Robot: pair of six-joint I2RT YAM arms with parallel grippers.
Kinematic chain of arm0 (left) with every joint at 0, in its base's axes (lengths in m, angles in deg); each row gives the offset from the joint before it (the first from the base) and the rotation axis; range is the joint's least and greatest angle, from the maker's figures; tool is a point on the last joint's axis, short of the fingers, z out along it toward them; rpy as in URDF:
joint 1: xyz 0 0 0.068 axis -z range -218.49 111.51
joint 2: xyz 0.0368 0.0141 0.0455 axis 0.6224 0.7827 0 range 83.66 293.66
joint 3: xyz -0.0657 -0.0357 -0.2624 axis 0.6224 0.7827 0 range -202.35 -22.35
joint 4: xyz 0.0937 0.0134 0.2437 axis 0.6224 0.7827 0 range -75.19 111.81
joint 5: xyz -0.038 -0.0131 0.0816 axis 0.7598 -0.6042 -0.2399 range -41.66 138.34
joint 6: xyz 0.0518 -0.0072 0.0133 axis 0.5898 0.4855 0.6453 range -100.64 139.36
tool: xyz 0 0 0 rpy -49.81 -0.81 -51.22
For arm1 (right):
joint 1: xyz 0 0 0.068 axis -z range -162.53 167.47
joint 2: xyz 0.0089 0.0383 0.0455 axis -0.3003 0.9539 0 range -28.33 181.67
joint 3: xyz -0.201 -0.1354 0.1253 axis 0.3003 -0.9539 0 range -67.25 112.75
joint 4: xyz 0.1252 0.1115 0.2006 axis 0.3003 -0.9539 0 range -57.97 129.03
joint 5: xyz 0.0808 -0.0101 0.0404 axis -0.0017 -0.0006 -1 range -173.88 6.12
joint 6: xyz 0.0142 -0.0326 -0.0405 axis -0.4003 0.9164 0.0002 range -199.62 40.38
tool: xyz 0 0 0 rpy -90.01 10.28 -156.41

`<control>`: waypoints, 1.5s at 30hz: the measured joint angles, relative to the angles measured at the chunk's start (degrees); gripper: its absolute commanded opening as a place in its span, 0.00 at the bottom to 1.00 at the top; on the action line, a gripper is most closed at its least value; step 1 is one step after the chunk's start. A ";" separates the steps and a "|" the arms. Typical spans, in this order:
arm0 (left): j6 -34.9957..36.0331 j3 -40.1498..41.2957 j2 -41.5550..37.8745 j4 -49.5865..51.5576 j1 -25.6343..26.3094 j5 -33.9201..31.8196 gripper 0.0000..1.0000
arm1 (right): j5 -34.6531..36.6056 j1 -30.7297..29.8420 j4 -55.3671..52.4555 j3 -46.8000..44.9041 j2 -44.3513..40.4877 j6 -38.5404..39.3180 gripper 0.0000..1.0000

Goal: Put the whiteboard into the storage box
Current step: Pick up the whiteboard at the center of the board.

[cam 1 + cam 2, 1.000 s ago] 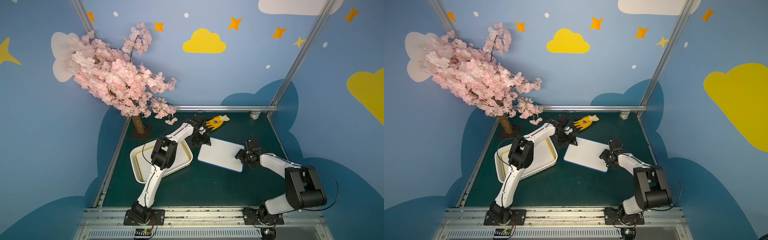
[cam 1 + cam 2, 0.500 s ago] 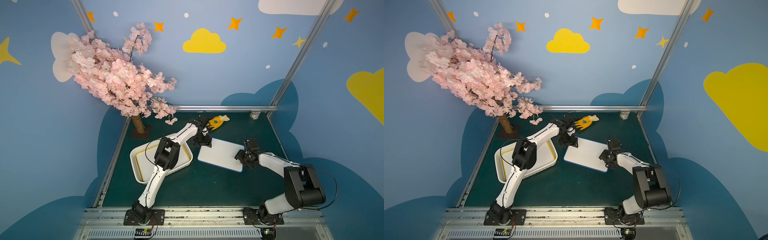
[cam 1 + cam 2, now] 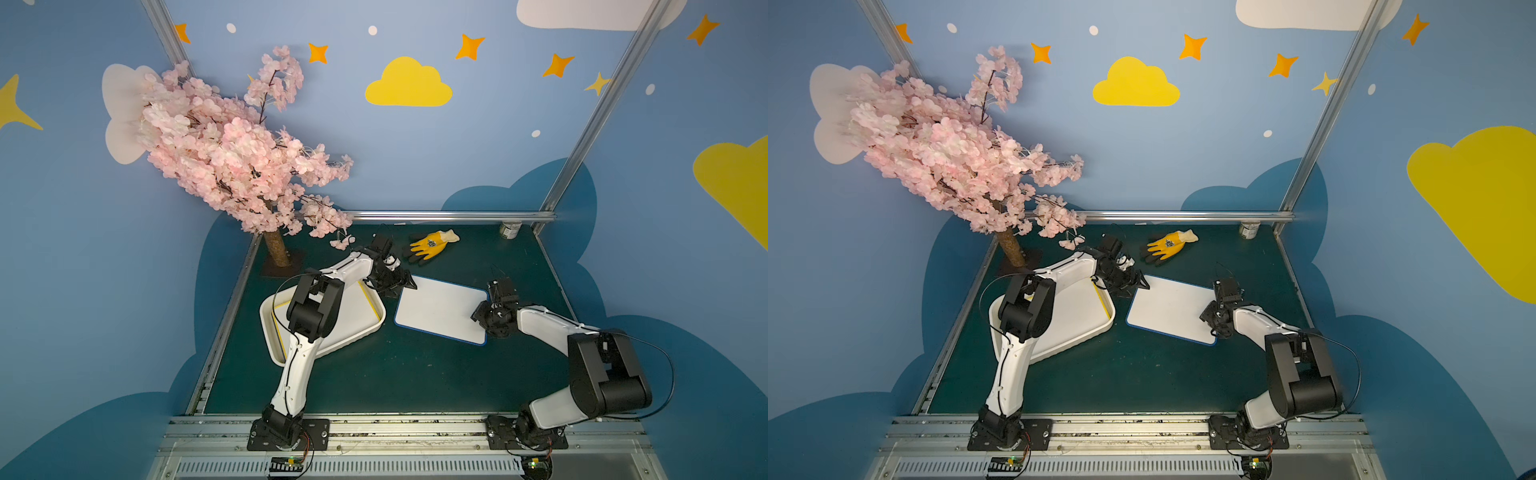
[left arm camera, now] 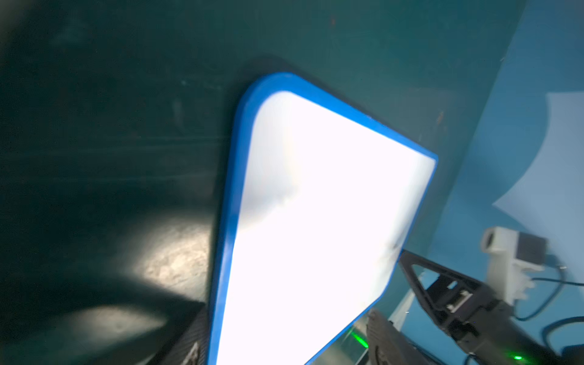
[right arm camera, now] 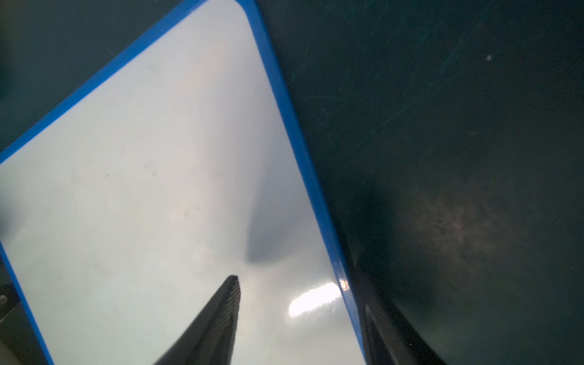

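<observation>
- Green matting [image 3: 395, 374] covers the table, and the whiteboard [image 3: 440, 309], white-faced with a blue rim, lies on it near the middle in both top views [image 3: 1171, 309]. It is outside the storage box.
- At 9 o'clock of the whiteboard, close beside it but apart, sits the storage box [image 3: 332, 348], a shallow white tray turned askew. A yellow-edged board [image 3: 357, 311] lies inside it, partly under the left arm.
- At the whiteboard's 10 o'clock corner is the left gripper [image 3: 404, 288]. In its wrist view [image 4: 287, 341] the fingers [image 4: 382, 335] are spread wide on either side of the board's corner. A gap shows between one finger and the blue rim, so nothing is clamped.
- At the whiteboard's 3 o'clock edge is the right gripper [image 3: 478, 316]. In its wrist view [image 5: 295, 275] one finger [image 5: 218, 319] is over the white face, apart from the rim. The second finger runs along the outside of the rim. The jaws straddle the edge, parted, without pinching it.
- At 12 o'clock of the whiteboard lies a yellow glove [image 3: 432, 245].
- A pink blossom tree [image 3: 232, 158] stands at the table's 10 o'clock corner, and a small can [image 3: 510, 229] at its 1 o'clock corner.
</observation>
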 measured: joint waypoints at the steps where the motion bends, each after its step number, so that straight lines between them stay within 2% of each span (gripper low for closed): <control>1: -0.83 0.39 -0.13 -0.70 -0.20 0.48 0.77 | 0.02 0.00 0.00 -0.04 0.00 -0.02 0.57; 11: -4.07 0.17 -0.70 -4.76 -1.18 3.74 0.77 | 0.39 0.00 0.00 -0.20 0.00 -0.11 0.55; 16: -4.94 -0.44 -1.11 -5.53 0.52 10.08 0.77 | 0.35 0.04 0.66 -0.28 0.00 -0.55 0.54; 18: -5.33 -0.44 -1.14 -5.51 1.11 12.13 0.77 | -0.28 0.02 6.03 -0.81 0.94 -0.55 0.54; 30: -5.60 -1.62 -1.38 -6.69 0.24 13.18 0.78 | -2.64 0.11 20.13 -3.43 3.34 -0.17 0.53; 45: -0.28 -7.41 -4.46 2.10 0.81 14.19 0.79 | -6.14 0.92 28.37 -4.26 6.12 1.05 0.53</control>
